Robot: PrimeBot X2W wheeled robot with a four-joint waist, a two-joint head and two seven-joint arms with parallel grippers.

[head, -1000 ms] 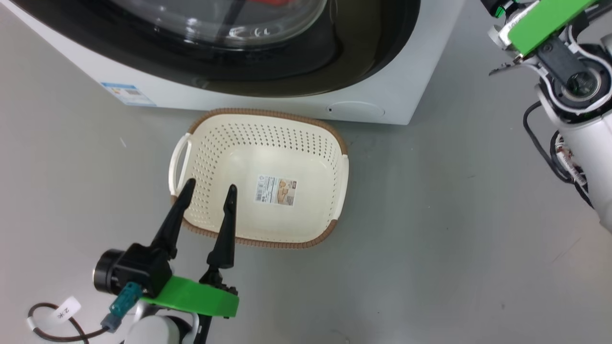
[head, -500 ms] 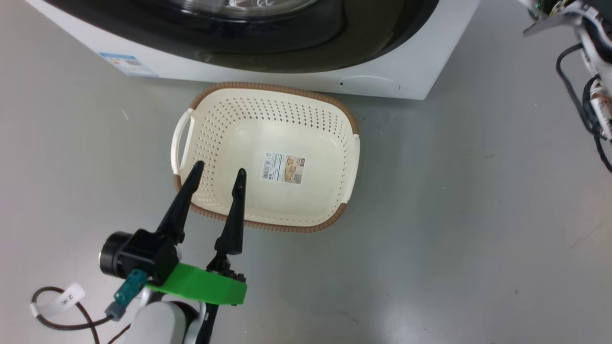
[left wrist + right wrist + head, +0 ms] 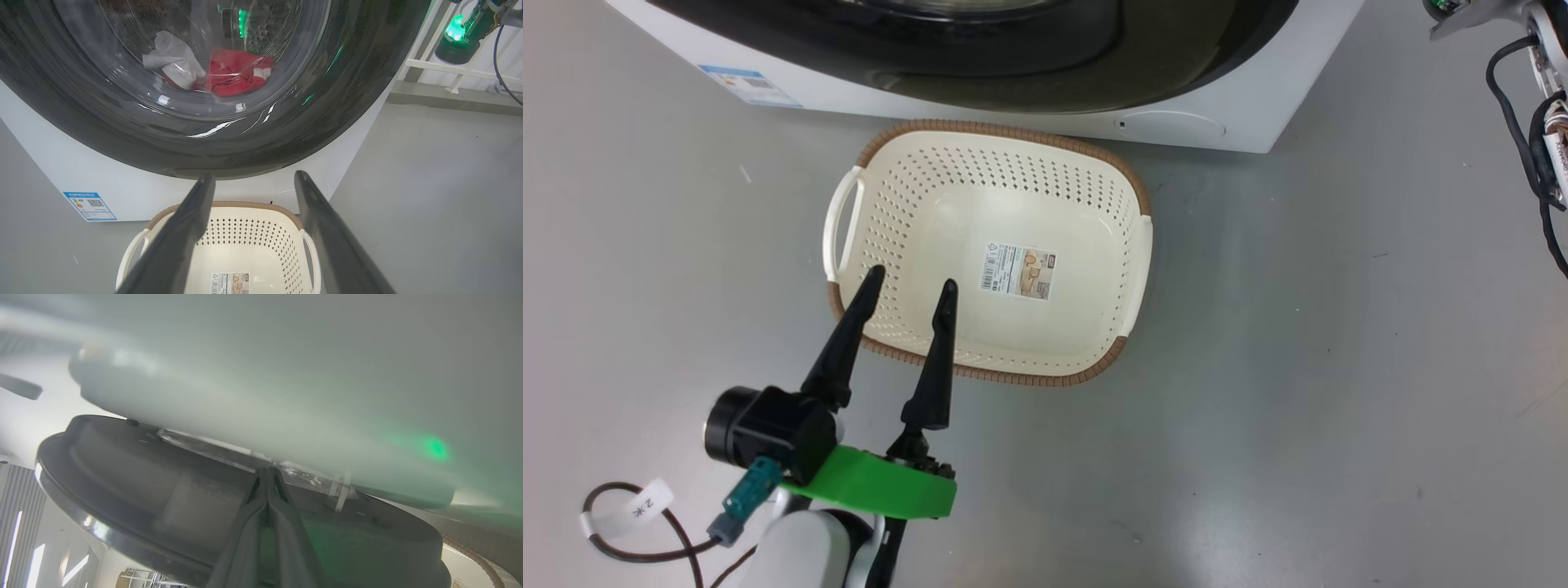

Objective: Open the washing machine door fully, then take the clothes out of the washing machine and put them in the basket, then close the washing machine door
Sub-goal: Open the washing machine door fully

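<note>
Two hands have very different jobs here. The right hand (image 3: 267,471) is clenched, its fingers pressed flat together into a single wedge. Its tip sits at the seam where the washing machine door (image 3: 359,81) meets the white front of the washing machine (image 3: 1258,98). A sliver of glass shows in that seam, so the door looks slightly ajar, though I cannot tell how far. The left hand (image 3: 911,278) is released, its fingers spread wide and empty, and it hangs low in front of the door. The clothes (image 3: 233,75), red and white, lie behind the door's glass, with none taken out yet. The basket (image 3: 1005,126) stands bare on the floor (image 3: 1298,367), just in front of and below the door.

The step in hand, as I judge it, is opening the door fully. To do it well, hook the wedge behind the door's rim and sweep outward along the door's own arc. A straight pull would probably let the slim fingers slip off the glossy rim. Go slowly until the latch is clearly free, then carry the door all the way round. Mind the basket, which sits so close under the door that a low-swinging rim may catch it. The left hand does best well out of the door's path.
</note>
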